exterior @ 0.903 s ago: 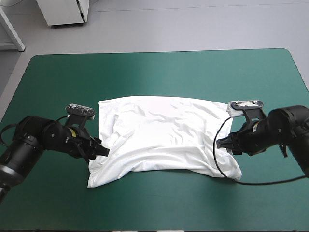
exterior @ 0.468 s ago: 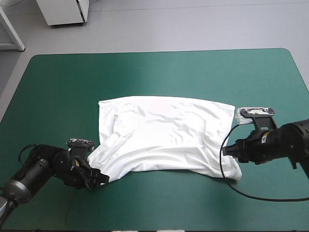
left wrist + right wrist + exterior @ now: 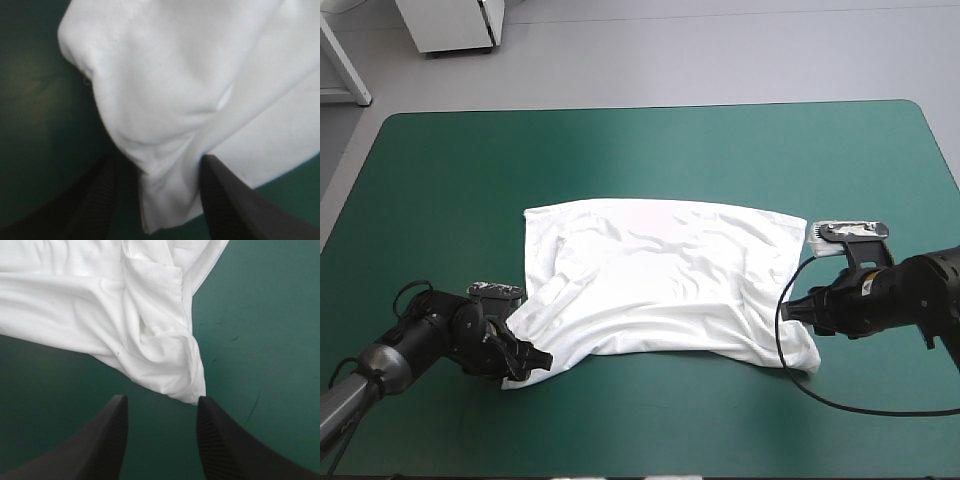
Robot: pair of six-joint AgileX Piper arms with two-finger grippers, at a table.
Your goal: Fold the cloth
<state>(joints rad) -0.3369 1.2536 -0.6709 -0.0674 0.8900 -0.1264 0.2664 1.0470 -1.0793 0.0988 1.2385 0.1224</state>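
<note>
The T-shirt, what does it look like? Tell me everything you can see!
The T-shirt is white, soft-looking cloth with stitched hems. It lies spread out but wrinkled in the middle of the teal-green cover, and its two near corners are bunched up. One near corner sits between the open fingers of the left tool. The other near corner lies just ahead of the open right tool. No part of it looks lifted off the cover.
</note>
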